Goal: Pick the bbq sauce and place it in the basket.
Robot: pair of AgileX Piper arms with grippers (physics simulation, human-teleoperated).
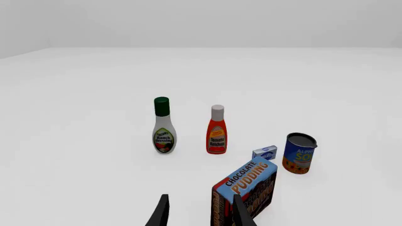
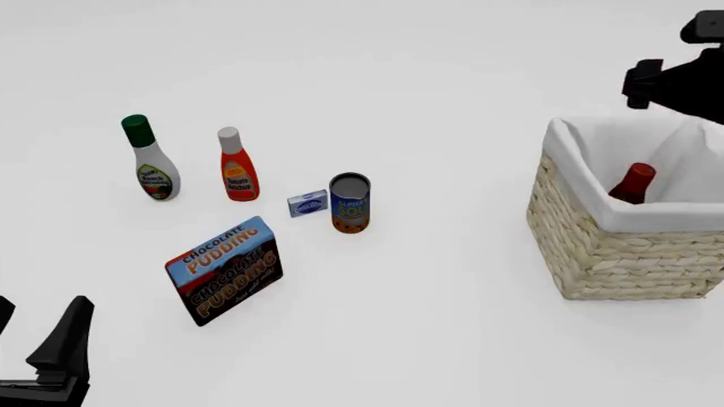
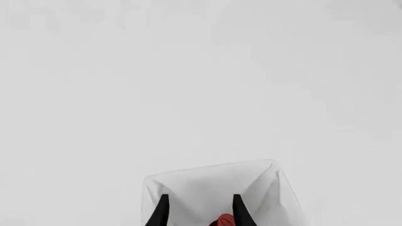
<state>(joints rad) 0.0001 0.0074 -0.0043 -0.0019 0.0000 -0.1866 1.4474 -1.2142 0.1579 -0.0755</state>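
Bbq sauce already stands inside the basket, only its red cap and dark neck showing above the white lining, so we judge the placing done and only our withdrawal left. Nearest us, our left gripper waits open and empty low over the counter, short of the pudding box; farther off, our right gripper hangs above the basket with fingers spread, holding nothing. Only the right wrist view shows those parted fingers over the red cap, while the front view alone shows the wicker wall.
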